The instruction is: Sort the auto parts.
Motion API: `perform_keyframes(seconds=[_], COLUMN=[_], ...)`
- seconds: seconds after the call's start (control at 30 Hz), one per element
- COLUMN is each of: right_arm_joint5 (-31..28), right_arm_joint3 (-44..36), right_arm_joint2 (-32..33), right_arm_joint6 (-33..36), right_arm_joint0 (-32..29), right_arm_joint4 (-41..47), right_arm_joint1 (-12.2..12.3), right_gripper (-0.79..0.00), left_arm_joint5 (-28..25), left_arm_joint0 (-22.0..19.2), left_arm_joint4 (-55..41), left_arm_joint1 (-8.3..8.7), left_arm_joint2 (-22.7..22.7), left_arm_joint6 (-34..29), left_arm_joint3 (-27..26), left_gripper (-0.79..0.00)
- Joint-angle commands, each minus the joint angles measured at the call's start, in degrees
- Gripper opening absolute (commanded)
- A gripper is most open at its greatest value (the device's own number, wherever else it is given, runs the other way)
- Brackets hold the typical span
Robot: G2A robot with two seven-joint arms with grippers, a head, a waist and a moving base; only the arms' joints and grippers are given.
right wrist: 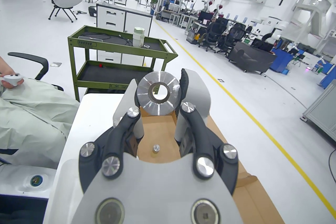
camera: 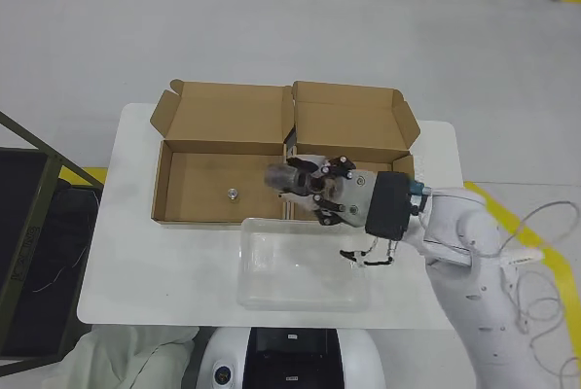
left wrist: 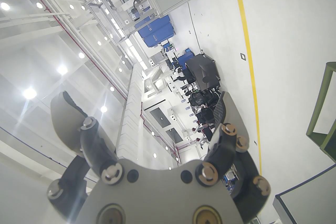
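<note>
The metal disc is being gripped by its rim in the right gripper. The jaws are being held apart only by the disc's own width, and the ribbed black pads are being pressed against its curved edge. The disc is machined and bright, with faint radial marks on its flat face and a round bore through the middle. That face is being turned back toward the wrist, so the bore is being carried along the line of the fingers, roughly level.

The disc is being held above the right end of the left cardboard box, and is still being carried rightward, to be released over the right box. Because the disc would be landing on its rim, rolling is being counted as a risk.

A small metal stud is being kept on that box's floor, near its middle. A second cardboard box is being butted against its right side, and a clear plastic tray is being kept just in front of it.

The left gripper is being held high, well away from the box, with its jaws spread wide and nothing between them.
</note>
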Motion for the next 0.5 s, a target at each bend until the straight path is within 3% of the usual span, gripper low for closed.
perform_keyframes(seconds=[0.0,0.47], right_arm_joint5=[0.1,3.3], right_arm_joint3=[-0.6,-0.9], right_arm_joint2=[1.0,4.5], right_arm_joint6=[-2.1,-8.7], right_arm_joint0=[-1.3,-5.3], right_arm_joint4=[-1.6,-5.5], right_arm_joint1=[0.2,1.2], right_gripper=[-0.785,-0.785], left_arm_joint5=[0.0,0.0], left_arm_joint0=[0.0,0.0], left_arm_joint4=[0.0,0.0], left_arm_joint1=[0.0,0.0], left_arm_joint2=[0.0,0.0], left_arm_joint6=[0.0,0.0], left_arm_joint3=[0.0,0.0], left_gripper=[0.0,0.0])
